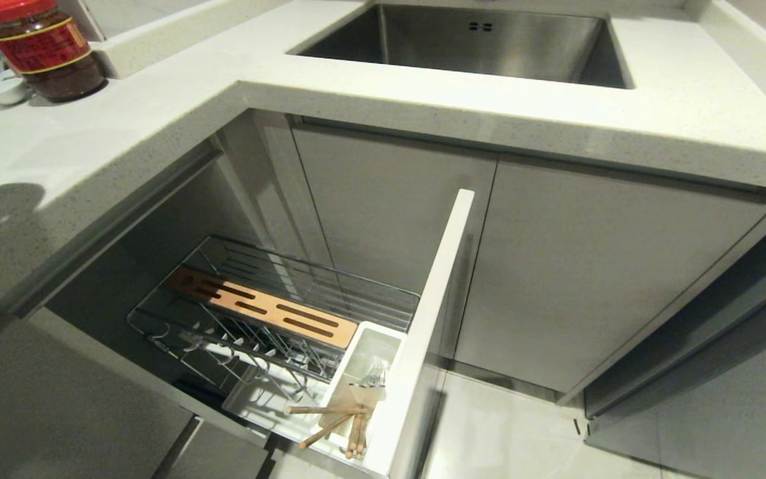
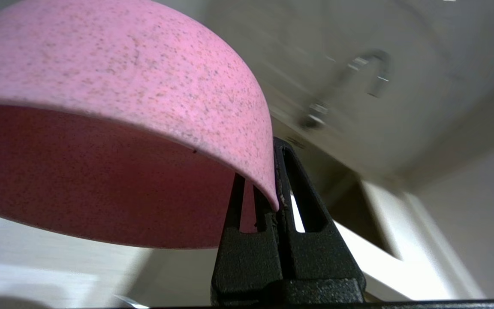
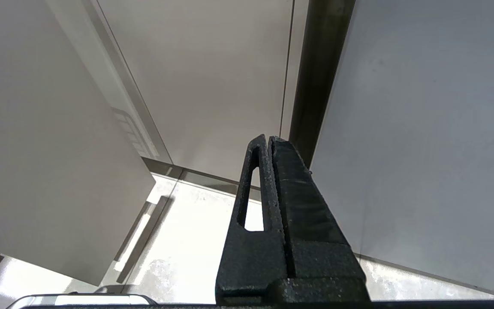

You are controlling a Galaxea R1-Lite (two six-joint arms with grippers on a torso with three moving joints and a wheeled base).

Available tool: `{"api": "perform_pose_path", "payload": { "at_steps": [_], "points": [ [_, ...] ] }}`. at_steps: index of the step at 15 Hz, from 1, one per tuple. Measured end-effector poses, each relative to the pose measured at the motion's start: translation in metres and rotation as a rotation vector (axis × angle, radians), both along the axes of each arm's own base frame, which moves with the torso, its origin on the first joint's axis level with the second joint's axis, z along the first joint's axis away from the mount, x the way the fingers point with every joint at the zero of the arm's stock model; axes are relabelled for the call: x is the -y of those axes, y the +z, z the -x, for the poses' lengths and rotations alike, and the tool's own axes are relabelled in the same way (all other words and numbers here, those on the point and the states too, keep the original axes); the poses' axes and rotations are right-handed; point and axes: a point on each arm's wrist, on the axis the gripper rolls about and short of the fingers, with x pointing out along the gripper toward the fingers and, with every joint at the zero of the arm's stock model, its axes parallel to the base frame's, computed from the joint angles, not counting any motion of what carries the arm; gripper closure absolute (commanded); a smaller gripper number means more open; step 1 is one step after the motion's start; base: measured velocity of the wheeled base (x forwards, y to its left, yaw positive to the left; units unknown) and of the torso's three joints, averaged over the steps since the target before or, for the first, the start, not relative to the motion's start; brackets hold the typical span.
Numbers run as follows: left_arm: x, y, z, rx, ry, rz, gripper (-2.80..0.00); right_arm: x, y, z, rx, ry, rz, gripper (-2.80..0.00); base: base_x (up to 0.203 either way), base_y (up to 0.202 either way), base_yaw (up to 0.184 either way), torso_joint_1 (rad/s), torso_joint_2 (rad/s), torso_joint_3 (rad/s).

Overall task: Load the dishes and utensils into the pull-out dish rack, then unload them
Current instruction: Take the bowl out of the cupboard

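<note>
Item: pink bowl [image 2: 114, 124], deep, matte, dark-speckled, mouth tilted toward the wrist camera. Held by the left gripper [image 2: 272, 189], fingers pinched on its rim wall, body spreading toward ten o'clock from the pinch; neither shows in the head view. Destination: pull-out dish rack [image 1: 276, 313], extended, chopsticks [image 1: 333, 422] in its utensil bin [image 1: 370, 372] at five o'clock. Right gripper [image 3: 268, 148]: closed, empty, parked by the cabinet.

matt speckled pink bowl [image 2: 114, 73], chrome rack [image 1: 330, 293].
</note>
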Motion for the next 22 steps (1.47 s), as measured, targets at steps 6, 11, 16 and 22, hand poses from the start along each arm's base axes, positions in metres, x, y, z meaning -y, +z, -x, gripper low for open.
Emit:
{"api": "perform_pose_path", "payload": {
  "at_steps": [6, 11, 16, 22],
  "points": [
    [-0.022, 0.013, 0.043, -0.054, 0.431, -0.132, 0.00, 0.000, 0.000, 0.000, 0.000, 0.000, 0.000, 0.00, 0.000, 0.000, 0.000, 0.000, 0.00, 0.000],
    [-0.027, -0.003, 0.048, -0.393, 0.734, -0.258, 0.00, 0.000, 0.000, 0.000, 0.000, 0.000, 0.000, 0.00, 0.000, 0.000, 0.000, 0.000, 0.00, 0.000],
    [-0.050, -0.013, 0.026, -0.764, 0.838, -0.277, 0.00, 0.000, 0.000, 0.000, 0.000, 0.000, 0.000, 0.00, 0.000, 0.000, 0.000, 0.000, 0.00, 0.000],
    [-0.068, -0.020, -0.009, -1.052, 0.634, -0.300, 0.00, 0.000, 0.000, 0.000, 0.000, 0.000, 0.000, 0.00, 0.000, 0.000, 0.000, 0.000, 0.00, 0.000]
  ]
}}
